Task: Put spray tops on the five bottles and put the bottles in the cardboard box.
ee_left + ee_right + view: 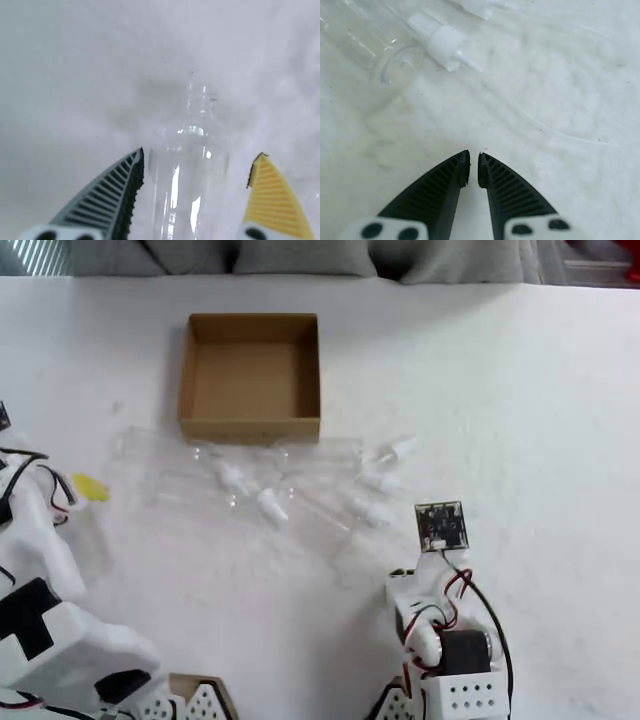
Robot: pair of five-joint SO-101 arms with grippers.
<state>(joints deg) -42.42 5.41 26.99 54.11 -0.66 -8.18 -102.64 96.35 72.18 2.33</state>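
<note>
High view: the open cardboard box (250, 375) sits toward the table's (540, 390) far edge, with clear bottles (318, 452) and spray tops (271, 506) lying sideways along its near wall.

Left wrist view: the left gripper (197, 157) is spread either side of a clear bottle (192, 125), whose neck points away from it.

Right wrist view: the right gripper (472, 167) is pinched together on nothing, and a white spray top (445, 42) lies beyond it.

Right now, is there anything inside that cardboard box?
Looking down into the cardboard box, only its bare brown floor shows. The clear bottles and white spray tops lie on the table in front of it. Its near wall may hide a thin strip of floor.
</note>
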